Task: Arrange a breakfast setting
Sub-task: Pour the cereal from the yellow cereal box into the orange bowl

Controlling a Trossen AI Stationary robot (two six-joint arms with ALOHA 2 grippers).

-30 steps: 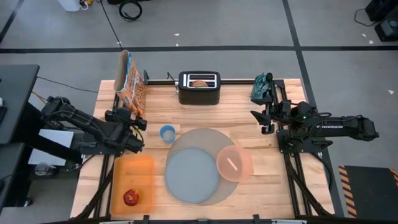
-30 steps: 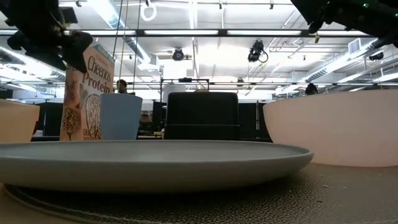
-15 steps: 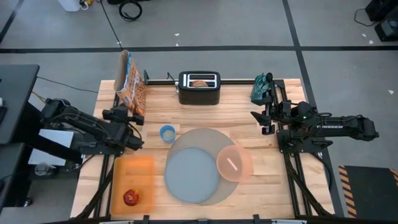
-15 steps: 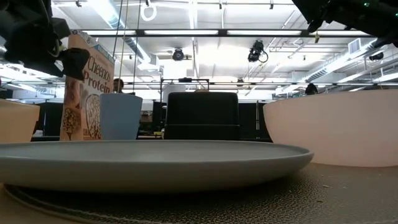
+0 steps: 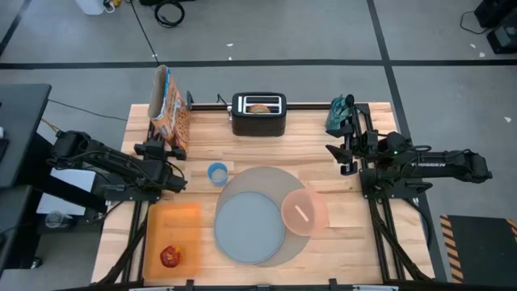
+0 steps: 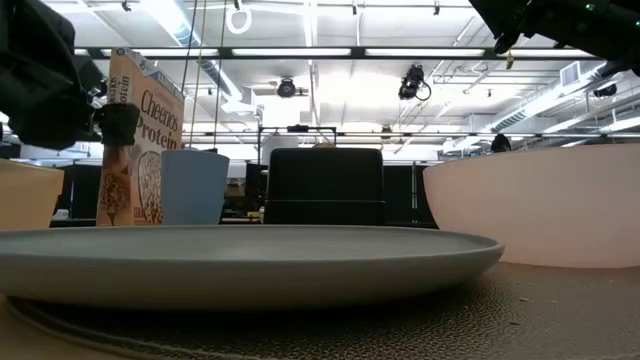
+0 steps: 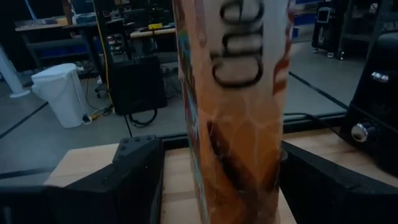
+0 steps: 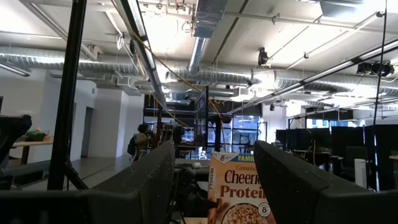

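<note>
My left gripper (image 5: 166, 155) is open at the near end of an upright cereal box (image 5: 168, 111). In the left wrist view its fingers (image 7: 134, 177) stand on either side of the box's narrow edge (image 7: 239, 106). My right gripper (image 5: 340, 158) is open and empty near the table's right edge. A blue-grey plate (image 5: 247, 228) and a pink bowl (image 5: 304, 212) sit on the round grey mat (image 5: 262, 179). A pale streak that may be the spoon (image 5: 300, 213) lies in the bowl. The small blue cup (image 5: 217, 172) stands left of the mat. The red apple (image 5: 170, 257) lies on the orange board (image 5: 174, 226). The bagel (image 5: 258, 107) sticks out of the toaster (image 5: 258, 115). My left gripper has the cereal box's near narrow side between its open fingers, which come level from the table's near side. I cannot tell whether either finger touches the box. The box stands upright on the table.
The black toaster stands at the far edge in the middle. A dark green object (image 5: 339, 113) sits at the far right corner. Bare wood lies between the mat and my right gripper (image 8: 211, 180).
My left gripper has moved down and toward the table's far left, closer to the cereal box. The box, the dishes and my right arm have kept still.
</note>
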